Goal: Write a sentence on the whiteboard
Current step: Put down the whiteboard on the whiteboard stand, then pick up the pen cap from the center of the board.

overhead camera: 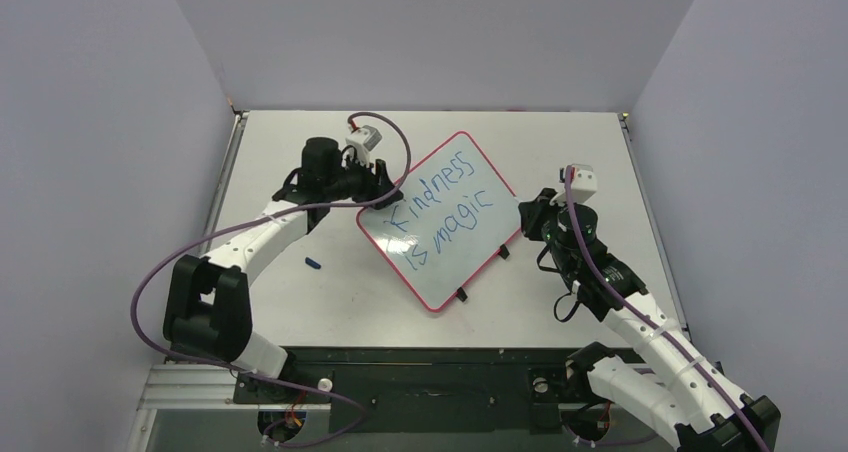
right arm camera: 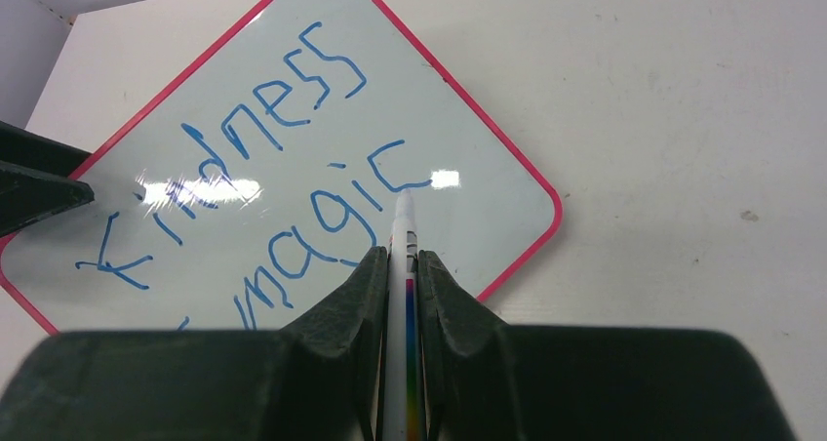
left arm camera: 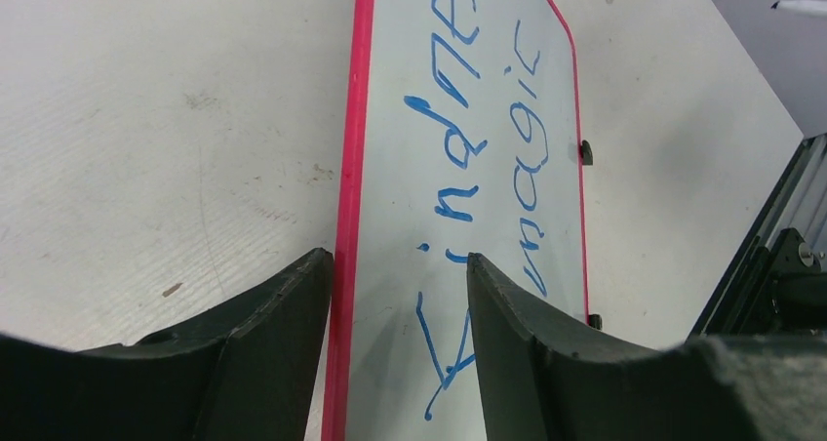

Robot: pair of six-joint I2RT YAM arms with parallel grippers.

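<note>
The whiteboard (overhead camera: 470, 237) lies tilted on the table, white with a thin red rim. The sentence (overhead camera: 437, 210) in blue marker reads "Kindness is magic" in two lines. My left gripper (overhead camera: 386, 188) is open at the board's left corner. In the left wrist view it (left arm camera: 400, 277) straddles the red rim (left arm camera: 348, 197), one finger outside and one over the "K" (left arm camera: 451, 363). My right gripper (right arm camera: 403, 258) is shut on a white marker (right arm camera: 401, 217). The marker's tip sits just under the final "c" (right arm camera: 390, 168); whether it touches the board I cannot tell.
A small blue cap (overhead camera: 313, 264) lies on the table left of the board. Two black clips (overhead camera: 462, 294) stick out from the board's near edge. Grey walls close in the table on three sides, and a black rail (overhead camera: 440, 357) runs along the near edge.
</note>
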